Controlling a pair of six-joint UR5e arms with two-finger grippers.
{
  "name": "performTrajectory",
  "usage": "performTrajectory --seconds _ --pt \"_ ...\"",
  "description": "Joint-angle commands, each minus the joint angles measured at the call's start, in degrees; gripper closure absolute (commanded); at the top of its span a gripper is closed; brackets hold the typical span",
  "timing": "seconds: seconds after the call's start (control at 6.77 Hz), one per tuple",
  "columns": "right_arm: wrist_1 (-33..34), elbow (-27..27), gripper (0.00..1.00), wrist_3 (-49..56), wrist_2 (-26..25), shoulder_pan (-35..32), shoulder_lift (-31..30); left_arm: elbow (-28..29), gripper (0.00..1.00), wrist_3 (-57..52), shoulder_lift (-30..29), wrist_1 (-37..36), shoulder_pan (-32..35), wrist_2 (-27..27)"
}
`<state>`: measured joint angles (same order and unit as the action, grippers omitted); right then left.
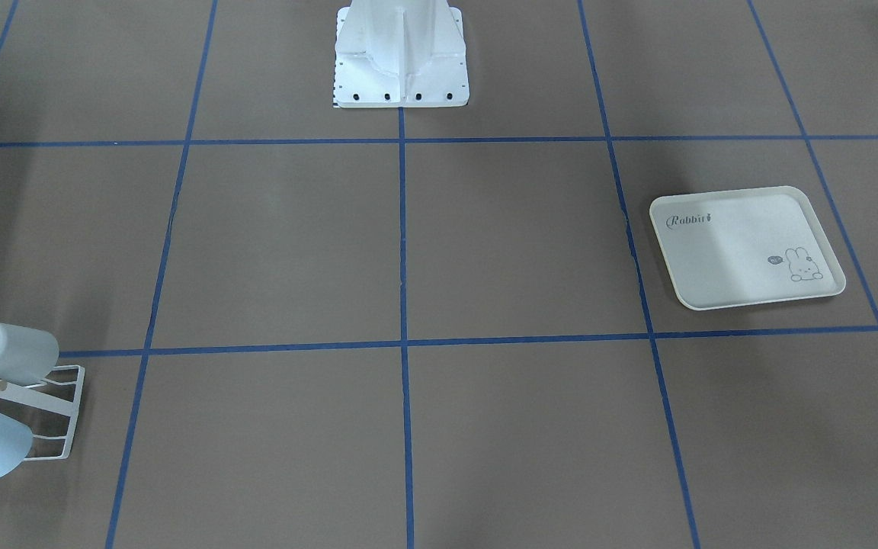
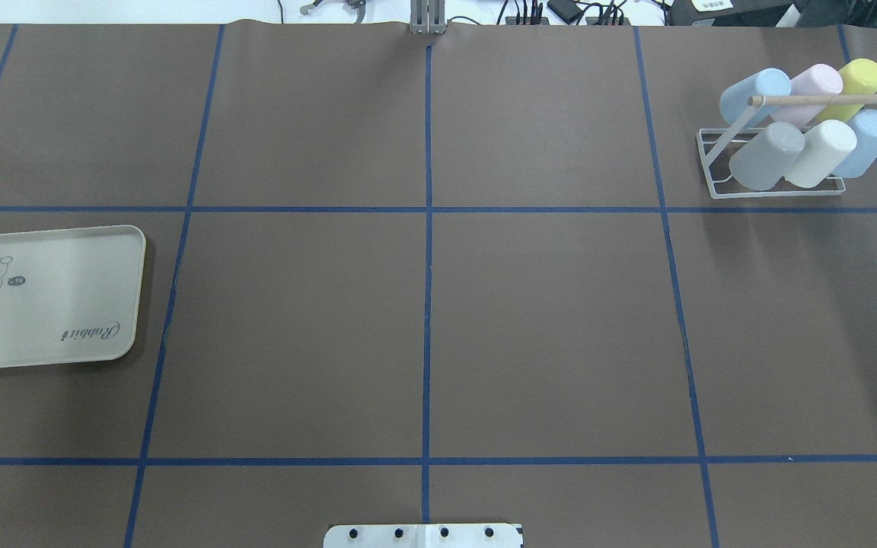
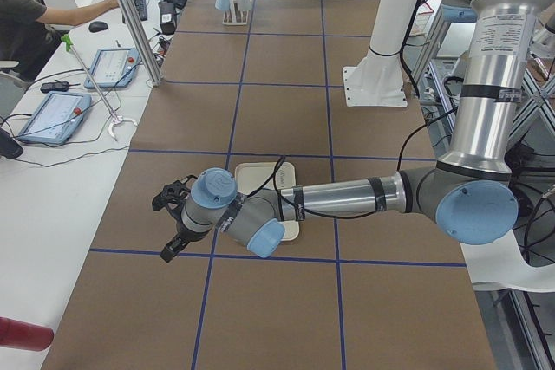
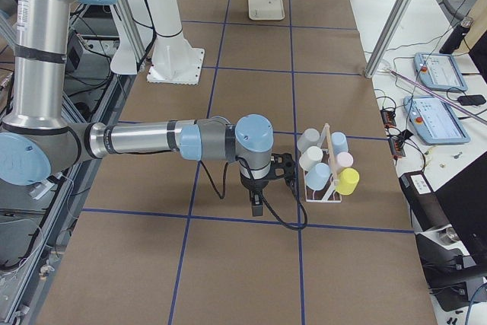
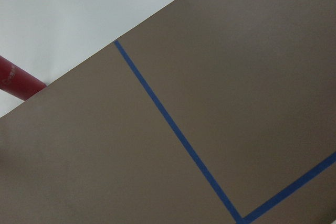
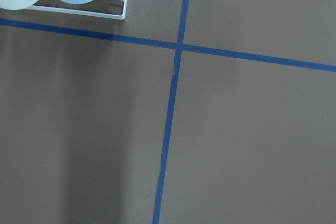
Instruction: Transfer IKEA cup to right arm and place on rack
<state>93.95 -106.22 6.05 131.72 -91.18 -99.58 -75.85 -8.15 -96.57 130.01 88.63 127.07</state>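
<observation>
The white wire rack stands at the table's far right and carries several pastel IKEA cups. A grey cup, a white cup and a blue cup fill its front row. In the front-facing view the rack is at the lower left. Seen from the right side, the right arm's gripper hangs just beside the rack. The left gripper hovers past the tray's outer edge. Both grippers show only in side views, and both are open.
An empty cream rabbit-print tray lies at the table's left side. The white robot pedestal stands at the robot's edge. A red cylinder lies off the brown mat. A person sits at the side desk with tablets.
</observation>
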Motion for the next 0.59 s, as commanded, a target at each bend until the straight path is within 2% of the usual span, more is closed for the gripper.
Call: performTrajectory --seconds 0.0,0.15,0.44 --pt "0.1 0.5 0.00 -0.2 -0.1 -0.1 0.1 -6.0 0.00 0.0 0.5 -13.1 -0.7 -2.0" --pt "0.2 0.5 0.00 -0.2 -0.1 -0.1 0.1 -8.6 0.00 -0.1 2.3 -16.4 -0.9 -4.2" --pt "1.4 0.3 0.00 -0.4 0.0 -0.1 0.0 -10.5 0.00 -4.5 5.6 -18.5 -0.9 -4.2"
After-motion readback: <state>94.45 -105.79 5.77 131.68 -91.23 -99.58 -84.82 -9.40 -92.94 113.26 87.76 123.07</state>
